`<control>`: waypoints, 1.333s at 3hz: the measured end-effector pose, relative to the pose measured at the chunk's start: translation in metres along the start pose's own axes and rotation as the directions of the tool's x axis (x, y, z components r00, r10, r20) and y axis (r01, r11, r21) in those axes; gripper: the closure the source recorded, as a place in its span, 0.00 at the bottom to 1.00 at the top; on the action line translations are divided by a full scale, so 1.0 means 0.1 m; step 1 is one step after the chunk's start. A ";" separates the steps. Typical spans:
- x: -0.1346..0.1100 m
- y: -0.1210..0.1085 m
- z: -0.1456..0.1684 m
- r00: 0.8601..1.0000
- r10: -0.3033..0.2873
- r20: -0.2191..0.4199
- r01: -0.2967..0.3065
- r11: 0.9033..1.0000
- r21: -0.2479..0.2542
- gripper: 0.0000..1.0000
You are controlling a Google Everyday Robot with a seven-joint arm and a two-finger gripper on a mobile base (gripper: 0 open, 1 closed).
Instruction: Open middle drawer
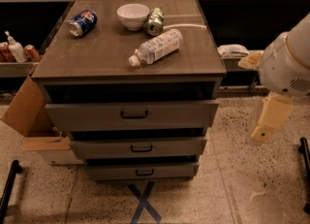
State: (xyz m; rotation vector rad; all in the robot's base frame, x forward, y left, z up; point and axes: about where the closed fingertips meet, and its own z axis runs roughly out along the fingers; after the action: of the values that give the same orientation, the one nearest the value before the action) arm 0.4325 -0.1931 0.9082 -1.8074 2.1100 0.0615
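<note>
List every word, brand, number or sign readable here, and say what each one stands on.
"X": blue tape mark in front of the cabinet.
Logo on the blue can: lettering too blurred to read.
Print on the green can: unreadable.
Print on the bottle label: too small to read.
No text on the middle drawer or on the claw, which is right of the cabinet.

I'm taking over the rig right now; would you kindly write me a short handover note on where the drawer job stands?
The gripper hangs to the right of the cabinet, higher than the drawers and apart from them.
The middle drawer is the second of three; nothing grasps the black handle at its centre.
Done: nothing that shows; the drawer does not look pulled out.
Left: bring the gripper across and down to the handle, grip it and pull the drawer out.
</note>
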 end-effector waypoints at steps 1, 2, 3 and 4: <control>-0.05 0.29 0.55 0.995 -0.021 0.098 0.029 0.997 -0.075 0.00; -0.05 0.29 0.56 0.995 -0.021 0.099 0.029 0.997 -0.075 0.00; -0.02 0.32 0.90 0.994 -0.031 0.105 0.043 0.992 -0.115 0.00; 0.08 0.45 1.58 0.995 -0.014 0.104 0.032 0.984 -0.173 0.00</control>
State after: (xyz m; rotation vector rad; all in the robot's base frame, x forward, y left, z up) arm 0.4261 -0.1509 0.7488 -1.8825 2.0680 0.3361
